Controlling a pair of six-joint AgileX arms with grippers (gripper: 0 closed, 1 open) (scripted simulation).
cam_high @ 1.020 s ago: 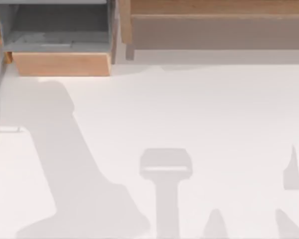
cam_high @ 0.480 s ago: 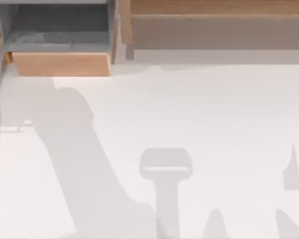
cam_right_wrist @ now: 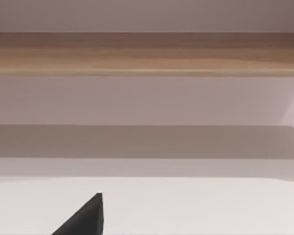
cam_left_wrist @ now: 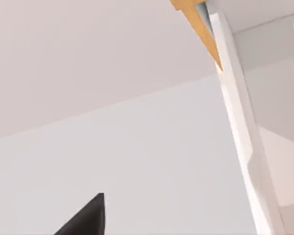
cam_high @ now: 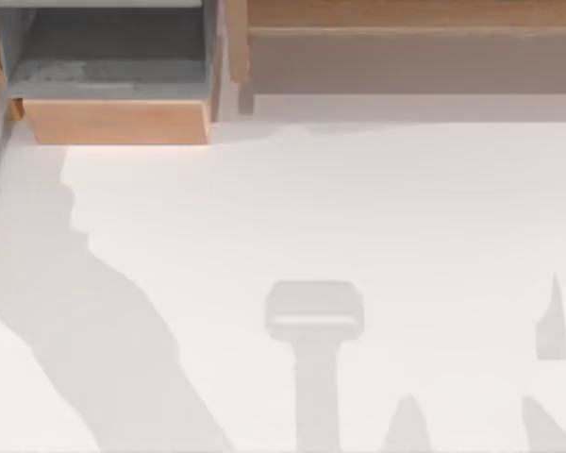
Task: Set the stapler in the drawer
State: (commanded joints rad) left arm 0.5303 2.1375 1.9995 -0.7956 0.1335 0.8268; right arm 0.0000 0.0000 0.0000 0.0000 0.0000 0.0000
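Drawer standing open at table's top-left corner. Not spotting stapler; likely rigid, light, slick, so gripping across mid-body. Seeing left gripper's dark fingertip and right's; not telling finger spacing.

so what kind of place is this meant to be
Most likely a plain simulated office-style workbench: a bare white table, an open drawer with a tan wooden front and grey inside at the top view's far left, and a long wooden shelf along the back edge.
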